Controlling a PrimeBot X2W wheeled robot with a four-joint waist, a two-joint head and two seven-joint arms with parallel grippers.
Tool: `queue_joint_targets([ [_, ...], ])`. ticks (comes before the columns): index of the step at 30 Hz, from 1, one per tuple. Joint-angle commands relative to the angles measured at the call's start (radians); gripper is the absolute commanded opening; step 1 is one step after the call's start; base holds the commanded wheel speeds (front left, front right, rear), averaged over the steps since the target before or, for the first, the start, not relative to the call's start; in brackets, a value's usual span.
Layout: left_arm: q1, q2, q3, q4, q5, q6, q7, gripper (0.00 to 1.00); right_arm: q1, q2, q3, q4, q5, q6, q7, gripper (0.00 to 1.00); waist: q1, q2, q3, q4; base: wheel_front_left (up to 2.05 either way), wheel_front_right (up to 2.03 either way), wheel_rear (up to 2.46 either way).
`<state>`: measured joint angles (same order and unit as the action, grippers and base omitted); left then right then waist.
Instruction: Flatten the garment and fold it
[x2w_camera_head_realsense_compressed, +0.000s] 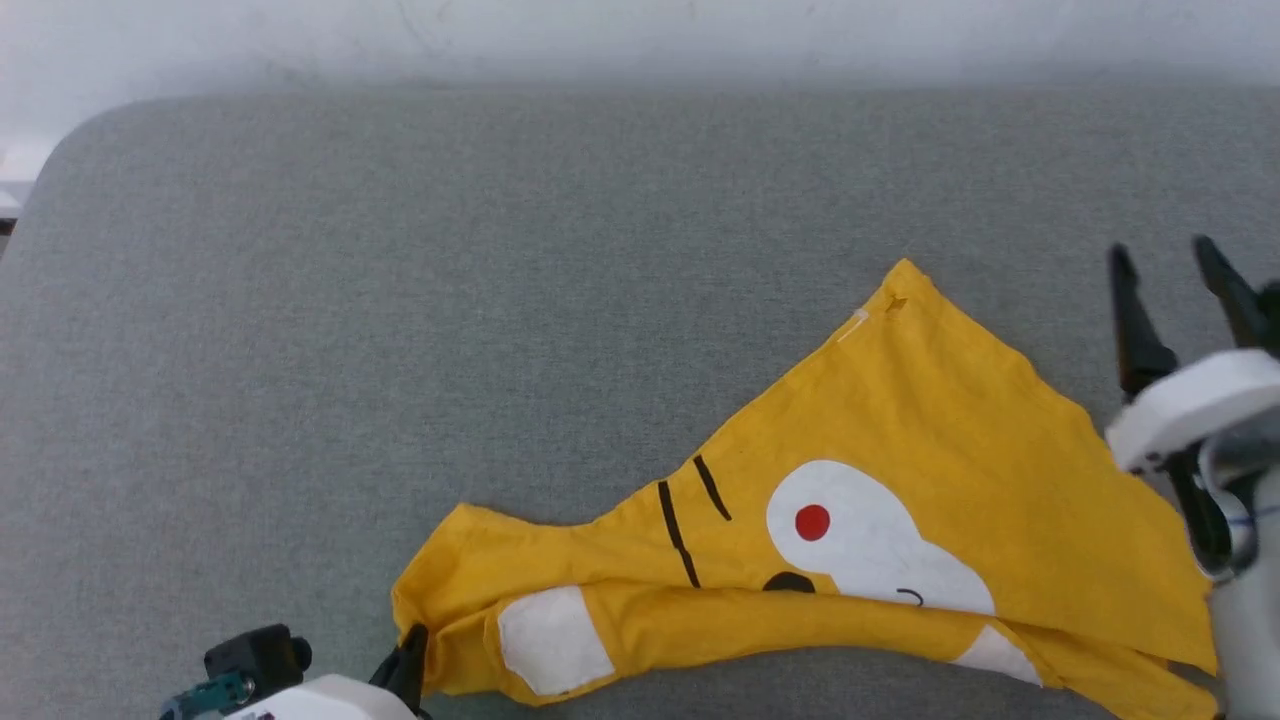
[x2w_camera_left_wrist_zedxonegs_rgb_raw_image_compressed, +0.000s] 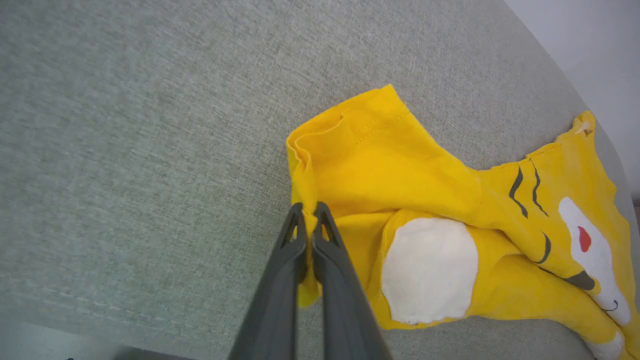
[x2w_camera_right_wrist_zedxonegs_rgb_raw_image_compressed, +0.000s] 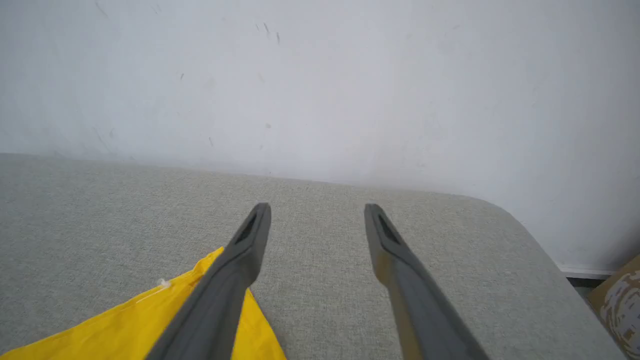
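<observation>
garment (x2w_camera_head_realsense_compressed: 900, 430): rumpled along front edge of desk (x2w_camera_head_realsense_compressed: 400, 250), toward right corner | left gripper (x2w_camera_left_wrist_zedxonegs_rgb_raw_image_compressed: 310, 207): fingers pinching its end fold | right gripper (x2w_camera_head_realsense_compressed: 1163, 255): fingers spread, empty | handling: probably light, limp; grab hems and corners

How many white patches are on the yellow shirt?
3. A big patch around the red dot, a second patch by the left gripper, and a small patch at the shirt's near right edge. Folds may hide more.
</observation>
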<state>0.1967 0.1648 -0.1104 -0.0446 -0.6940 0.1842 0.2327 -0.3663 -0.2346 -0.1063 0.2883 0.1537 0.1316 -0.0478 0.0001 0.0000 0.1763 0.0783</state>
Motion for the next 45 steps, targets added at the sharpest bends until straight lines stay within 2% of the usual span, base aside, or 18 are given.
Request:
queue_joint_targets([
  [1,-0.016,0.001,-0.003,0.001,-0.001,-0.009,-0.005,0.00,-0.018,-0.005,0.016,0.012,0.010,-0.001,-0.004,1.00,-0.0001,0.0000,0.021,0.020,0.00,0.00,0.00],
  [4,-0.036,-0.004,-0.010,0.004,0.000,-0.013,-0.009,0.00,-0.101,-0.040,0.125,0.086,0.051,-0.001,0.026,1.00,-0.0001,0.0000,0.050,0.043,0.00,0.00,0.00],
  [8,-0.062,-0.012,-0.021,0.013,0.003,-0.017,-0.017,0.00,-0.209,-0.077,0.235,0.193,0.105,-0.001,0.119,1.00,-0.0001,0.0000,0.091,0.075,0.00,0.00,0.00],
  [15,-0.104,-0.027,-0.041,0.039,0.003,-0.034,-0.032,0.00,-0.372,-0.125,0.395,0.348,0.172,-0.001,0.375,1.00,-0.0001,0.0000,0.154,0.125,0.00,0.00,0.00],
  [20,-0.127,-0.038,-0.054,0.060,0.003,-0.043,-0.044,0.00,-0.445,-0.145,0.446,0.421,0.214,-0.001,0.558,1.00,-0.0001,0.0000,0.177,0.148,0.00,0.00,0.00],
  [23,-0.133,-0.041,-0.057,0.071,-0.001,-0.048,-0.051,0.00,-0.467,-0.147,0.456,0.441,0.221,-0.001,0.620,1.00,-0.0001,0.0000,0.181,0.156,0.00,0.00,0.00],
  [24,-0.135,-0.042,-0.057,0.075,-0.001,-0.049,-0.052,0.00,-0.470,-0.147,0.457,0.446,0.222,-0.001,0.637,0.63,-0.0001,0.0000,0.181,0.157,0.00,0.00,0.00],
  [25,-0.136,-0.042,-0.057,0.078,-0.002,-0.050,-0.054,0.00,-0.472,-0.147,0.458,0.451,0.221,-0.001,0.654,0.33,-0.0001,0.0000,0.180,0.157,0.00,0.00,0.00],
  [26,-0.136,-0.042,-0.057,0.081,-0.003,-0.050,-0.055,0.00,-0.472,-0.148,0.454,0.455,0.219,-0.001,0.667,0.12,-0.0001,0.0000,0.179,0.157,0.00,0.00,0.00],
  [27,-0.136,-0.042,-0.057,0.084,-0.004,-0.050,-0.057,0.00,-0.472,-0.148,0.447,0.459,0.218,-0.001,0.674,0.00,-0.0001,0.0000,0.176,0.155,0.00,0.00,0.00],
  [30,-0.132,-0.042,-0.056,0.090,-0.005,-0.049,-0.060,0.00,-0.457,-0.140,0.416,0.447,0.211,-0.001,0.637,0.00,-0.0001,0.0000,0.159,0.148,0.00,0.00,0.00],
  [35,-0.119,-0.034,-0.050,0.088,-0.008,-0.047,-0.064,0.00,-0.366,-0.133,0.380,0.371,0.179,-0.001,0.441,0.00,-0.0001,0.0000,0.111,0.121,0.00,0.00,0.00],
  [40,-0.089,-0.017,-0.039,0.072,-0.005,-0.037,-0.067,0.00,-0.207,-0.121,0.302,0.275,0.152,-0.001,0.245,0.00,-0.0001,0.0000,0.044,0.083,0.00,0.00,0.00],
  [45,-0.063,-0.001,-0.022,0.045,0.002,-0.027,-0.084,0.00,-0.015,-0.082,0.189,0.147,0.141,-0.001,0.153,0.00,-0.0001,0.0000,-0.016,0.044,0.00,0.00,0.00],
])
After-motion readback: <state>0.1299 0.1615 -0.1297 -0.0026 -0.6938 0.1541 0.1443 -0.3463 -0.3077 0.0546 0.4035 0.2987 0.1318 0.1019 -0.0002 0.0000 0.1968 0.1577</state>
